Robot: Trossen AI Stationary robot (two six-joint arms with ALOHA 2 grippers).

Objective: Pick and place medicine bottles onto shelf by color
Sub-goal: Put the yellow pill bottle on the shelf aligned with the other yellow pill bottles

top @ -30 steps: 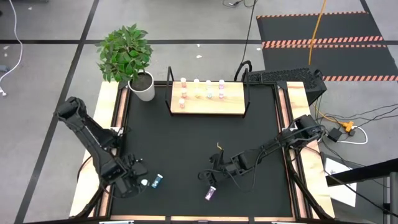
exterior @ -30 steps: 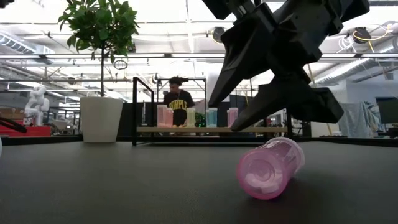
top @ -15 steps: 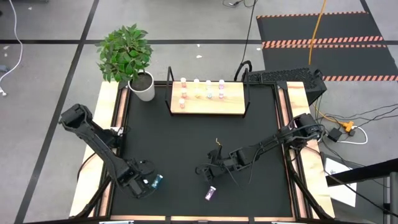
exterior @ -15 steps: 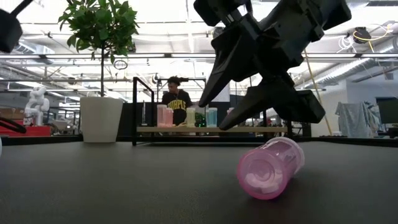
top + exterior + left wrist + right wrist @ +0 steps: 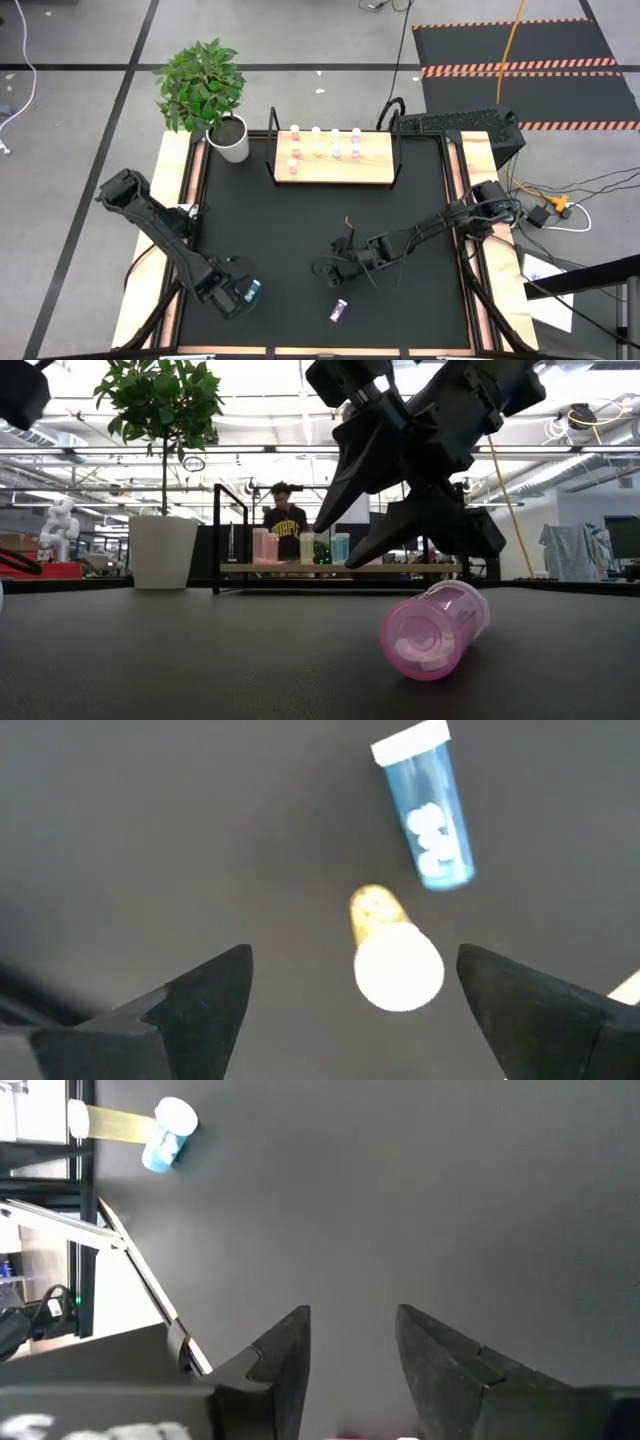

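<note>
A pink bottle [image 5: 340, 310] lies on its side on the black table near the front edge; it also shows in the low view [image 5: 435, 628]. My right gripper [image 5: 325, 268] is open and empty, above and to the left of it [image 5: 335, 545]. At the front left a yellow bottle [image 5: 395, 955] stands with its white cap up, and a blue bottle [image 5: 430, 810] lies on its side beside it [image 5: 252, 291]. My left gripper [image 5: 352, 965] is open above the yellow bottle, one finger on either side, touching nothing. The tan shelf [image 5: 335, 170] at the back holds several standing bottles.
A white plant pot [image 5: 230, 138] with a green plant stands at the back left, beside the shelf's black post [image 5: 274, 130]. Wooden rails run along both table sides. A person [image 5: 285, 525] shows in the room behind the shelf.
My left gripper has gone toward the table's right edge, over the yellow and blue bottles. My right gripper has gone toward the table's left and far edges and a little up, away from the pink bottle, which has stayed on its side where it was.
</note>
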